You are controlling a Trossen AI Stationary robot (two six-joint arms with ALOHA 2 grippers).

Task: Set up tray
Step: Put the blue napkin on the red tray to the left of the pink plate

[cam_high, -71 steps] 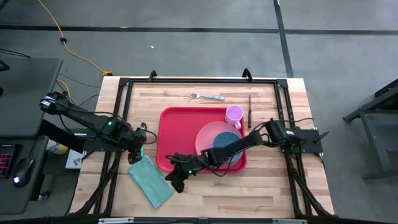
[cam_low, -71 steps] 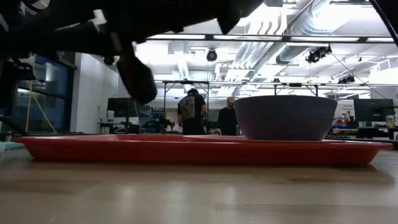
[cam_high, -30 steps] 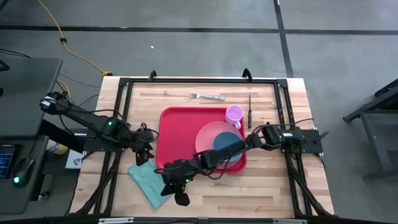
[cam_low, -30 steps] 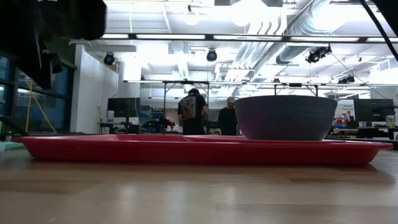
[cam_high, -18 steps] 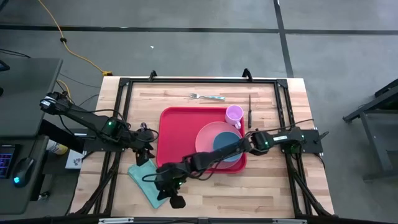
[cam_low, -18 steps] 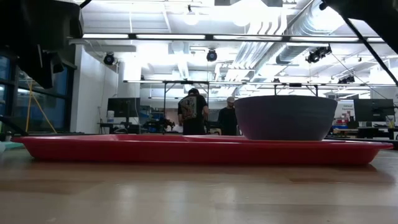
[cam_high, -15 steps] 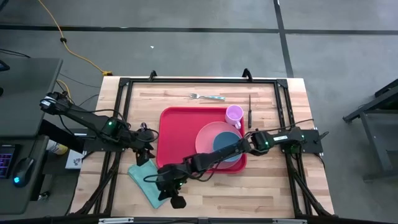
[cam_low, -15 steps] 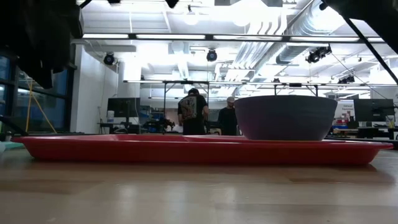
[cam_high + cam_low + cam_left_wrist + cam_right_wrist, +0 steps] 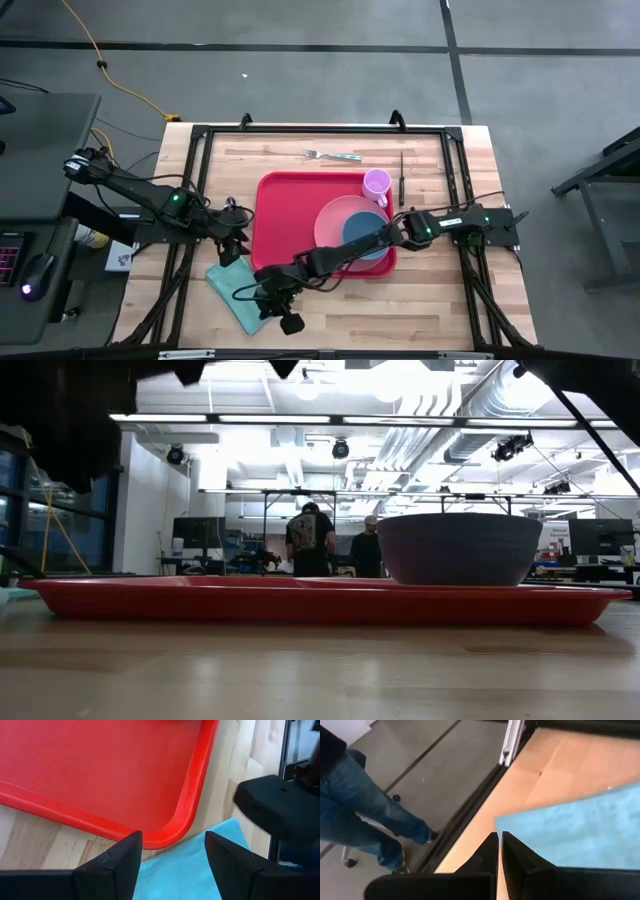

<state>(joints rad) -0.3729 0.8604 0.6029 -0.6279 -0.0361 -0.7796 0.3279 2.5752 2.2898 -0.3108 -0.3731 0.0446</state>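
Tray (image 9: 290, 215), seemingly unlabelled

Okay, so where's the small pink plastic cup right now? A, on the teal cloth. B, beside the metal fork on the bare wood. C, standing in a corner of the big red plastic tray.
C: the high view shows the pink cup inside the red tray's corner nearest the dark utensil.

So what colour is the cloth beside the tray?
Light blue cloth, clearest in the left wrist view, by the red tray's corner.

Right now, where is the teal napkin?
In the high view, the teal napkin lies on the table's near-left part, just off the red tray's near-left corner, between the left gripper and the right gripper.
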